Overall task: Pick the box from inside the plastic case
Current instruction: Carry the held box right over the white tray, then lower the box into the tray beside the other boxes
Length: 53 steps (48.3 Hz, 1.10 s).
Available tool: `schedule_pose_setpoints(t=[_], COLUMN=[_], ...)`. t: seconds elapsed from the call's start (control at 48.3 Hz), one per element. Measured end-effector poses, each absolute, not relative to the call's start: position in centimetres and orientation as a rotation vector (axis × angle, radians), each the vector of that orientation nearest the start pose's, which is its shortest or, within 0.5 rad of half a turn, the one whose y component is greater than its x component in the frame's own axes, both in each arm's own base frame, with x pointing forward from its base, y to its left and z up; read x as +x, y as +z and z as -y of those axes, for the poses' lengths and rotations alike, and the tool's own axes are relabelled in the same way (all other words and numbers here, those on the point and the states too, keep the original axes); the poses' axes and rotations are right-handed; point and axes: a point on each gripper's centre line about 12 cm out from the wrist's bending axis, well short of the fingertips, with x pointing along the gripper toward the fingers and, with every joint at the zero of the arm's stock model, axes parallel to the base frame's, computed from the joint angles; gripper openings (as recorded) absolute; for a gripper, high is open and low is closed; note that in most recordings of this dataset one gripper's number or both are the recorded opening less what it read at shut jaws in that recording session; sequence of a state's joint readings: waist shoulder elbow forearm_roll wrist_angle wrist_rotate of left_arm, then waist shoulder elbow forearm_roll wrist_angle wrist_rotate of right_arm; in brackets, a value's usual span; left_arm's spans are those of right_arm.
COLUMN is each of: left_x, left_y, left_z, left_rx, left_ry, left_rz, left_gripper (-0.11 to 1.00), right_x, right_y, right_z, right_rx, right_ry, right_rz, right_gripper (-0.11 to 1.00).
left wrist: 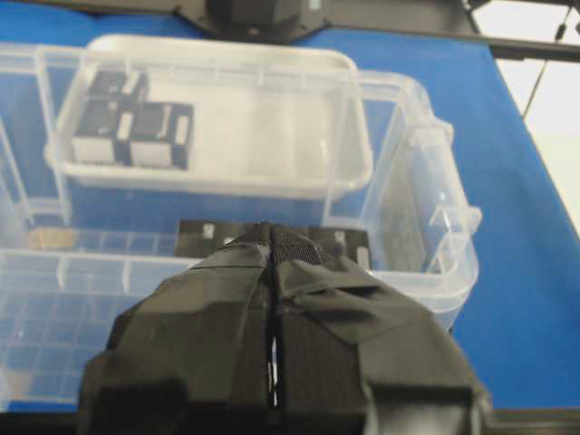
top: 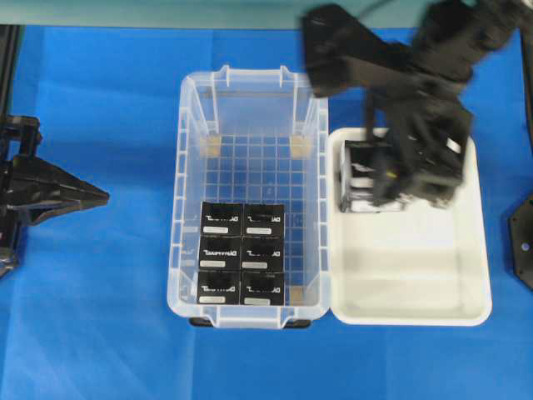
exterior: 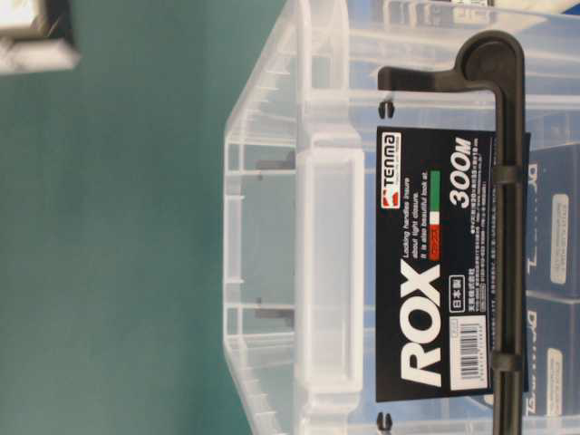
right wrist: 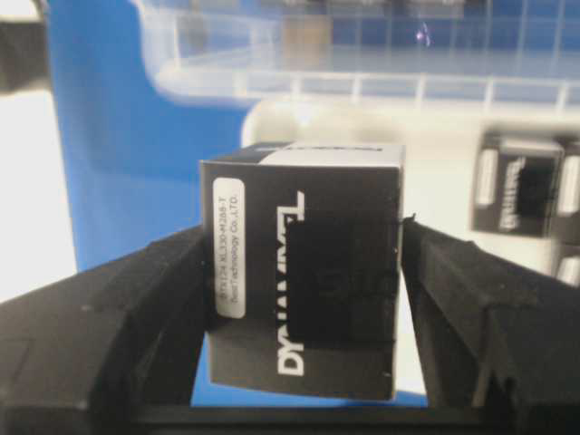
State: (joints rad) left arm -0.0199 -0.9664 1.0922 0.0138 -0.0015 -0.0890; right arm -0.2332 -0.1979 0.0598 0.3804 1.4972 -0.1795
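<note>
1. Near end of the plastic case (top: 190, 208): six black cartons sit packed in two columns on the grid floor.
2. Left gripper (top: 98, 197) rests left of the case, well apart from it, its fingers pressed together on nothing.
3. Right gripper (right wrist: 304, 272) clamps the box (right wrist: 304, 281) by two opposite side walls, over the far-left part of the white tray (top: 416, 292).
4. Judgement: the box looks light and stiff, though thin card could dent; the smooth printed faces may slip, so flat, centred pad contact on parallel sides suits it best.
</note>
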Motion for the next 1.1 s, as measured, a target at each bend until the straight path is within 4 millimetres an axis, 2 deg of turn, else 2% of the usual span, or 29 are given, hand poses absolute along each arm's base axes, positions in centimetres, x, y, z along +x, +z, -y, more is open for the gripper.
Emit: schedule_pose_setpoints(t=[0.269, 0.497, 0.766, 1.097], left_x=[20.1, 20.0, 20.0, 20.0], left_y=[29.2, 29.4, 29.5, 29.5], left_z=[0.4, 0.4, 0.4, 0.4], left_rx=[-0.077, -0.08, -0.078, -0.078], left_ry=[-0.014, -0.014, -0.014, -0.014], left_rz=[-0.146, -0.14, -0.136, -0.137], left_gripper=[-0.05, -0.05, -0.05, -0.05], right_x=[26.8, 23.6, 22.2, 22.1], right_y=[32.2, 26.6, 21.2, 16.8], right_z=[2.9, 3.2, 4.1, 4.5], right_rx=[0.29, 0.23, 0.112, 0.079], right_ry=[0.103, 0.024, -0.02, -0.054], right_rz=[-1.126, -1.169, -1.197, -1.146], right_gripper=[0.68, 0.68, 0.66, 0.66])
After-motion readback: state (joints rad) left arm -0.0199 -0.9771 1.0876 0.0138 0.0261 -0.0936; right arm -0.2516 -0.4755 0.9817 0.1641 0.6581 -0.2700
